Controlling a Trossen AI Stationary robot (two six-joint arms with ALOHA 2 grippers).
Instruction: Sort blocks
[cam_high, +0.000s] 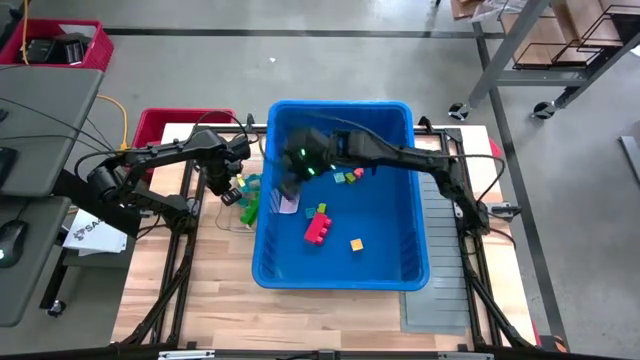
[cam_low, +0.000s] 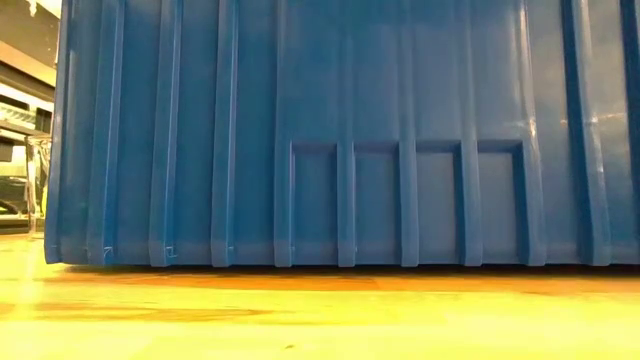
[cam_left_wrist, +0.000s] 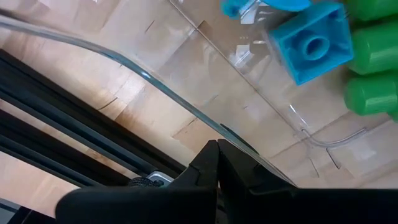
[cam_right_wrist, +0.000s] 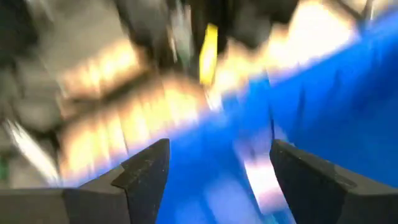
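We look down on a wooden tabletop (cam_high: 200, 300) with a big blue bin (cam_high: 420, 250) in the middle. Inside the bin lie a few blocks: a red block (cam_high: 318, 226), a small orange block (cam_high: 356, 244), and some little green and pink blocks (cam_high: 350, 176) near the back. More blocks sit outside the bin, just beside its left wall, in a clear tray (cam_left_wrist: 186, 106). There we see a teal block (cam_left_wrist: 311, 42) and green blocks (cam_left_wrist: 373, 68) touching each other.

The right gripper (cam_high: 290, 188) is high above the bin near its left wall. Its two fingers (cam_right_wrist: 146, 171) stand wide apart, and we see nothing between them. The view from that wrist is too blurry to tell the things in front of it.

The left gripper (cam_high: 232, 192) hangs over the clear tray, close to the blocks there. Its fingers (cam_left_wrist: 214, 171) are pressed together and hold nothing.

From the low view we see only the ribbed blue wall of the bin, standing on the tabletop.
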